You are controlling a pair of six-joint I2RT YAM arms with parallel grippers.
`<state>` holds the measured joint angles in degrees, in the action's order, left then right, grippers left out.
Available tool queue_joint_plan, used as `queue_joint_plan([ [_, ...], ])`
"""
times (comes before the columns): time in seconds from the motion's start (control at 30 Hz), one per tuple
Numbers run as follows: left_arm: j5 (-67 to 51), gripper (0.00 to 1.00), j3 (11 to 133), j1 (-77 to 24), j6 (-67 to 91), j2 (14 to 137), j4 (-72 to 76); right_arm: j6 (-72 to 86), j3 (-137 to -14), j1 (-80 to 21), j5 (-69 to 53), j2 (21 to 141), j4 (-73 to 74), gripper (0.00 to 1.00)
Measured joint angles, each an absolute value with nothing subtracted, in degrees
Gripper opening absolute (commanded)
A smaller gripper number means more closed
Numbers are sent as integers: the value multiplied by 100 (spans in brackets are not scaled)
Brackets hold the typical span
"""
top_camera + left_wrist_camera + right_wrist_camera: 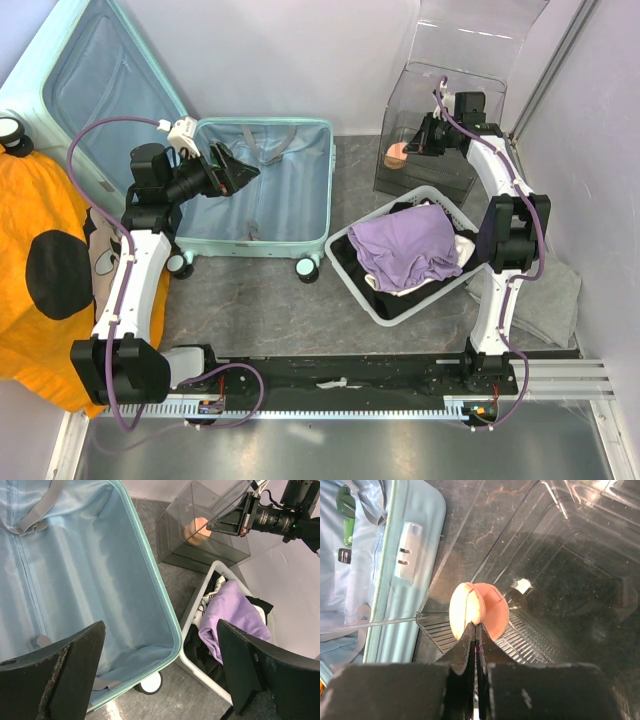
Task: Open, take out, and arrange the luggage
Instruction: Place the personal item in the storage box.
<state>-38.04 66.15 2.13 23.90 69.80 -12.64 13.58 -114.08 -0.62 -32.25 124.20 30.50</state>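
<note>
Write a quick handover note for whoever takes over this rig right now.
Left gripper: open, above the lower half of the mint hard-shell suitcase.
Right gripper: shut, tips at a peach round item in the clear plastic box; grip unclear.
Done: suitcase open, lid against the wall, lower half looks empty. Purple cloth and other clothes lie in the white mesh basket.
Left to do: probably arranging the items.

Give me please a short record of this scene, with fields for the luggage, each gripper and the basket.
luggage: open, lid leaning back, only lining and straps visible inside
left gripper: open, above the luggage's lower half
right gripper: shut on peach round item, at the clear box
basket: white, beside the luggage, purple garment on top
</note>
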Motion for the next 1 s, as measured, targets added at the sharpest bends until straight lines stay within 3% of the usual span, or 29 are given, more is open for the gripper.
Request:
queue_joint_plan([
  [0.77,-3804,99,6613,178,2390,6980,-1225,1295,-11295,-64,-3277,12446,3107,1],
  [0.93,-3804,99,6613,172,2390,6980,-1221,1232,-11295,-78,-3275,12468,3188,11],
  [1.0,-3804,99,6613,163,2390,6980,-1221,1210,-11295,-84,-3273,12468,3197,24],
])
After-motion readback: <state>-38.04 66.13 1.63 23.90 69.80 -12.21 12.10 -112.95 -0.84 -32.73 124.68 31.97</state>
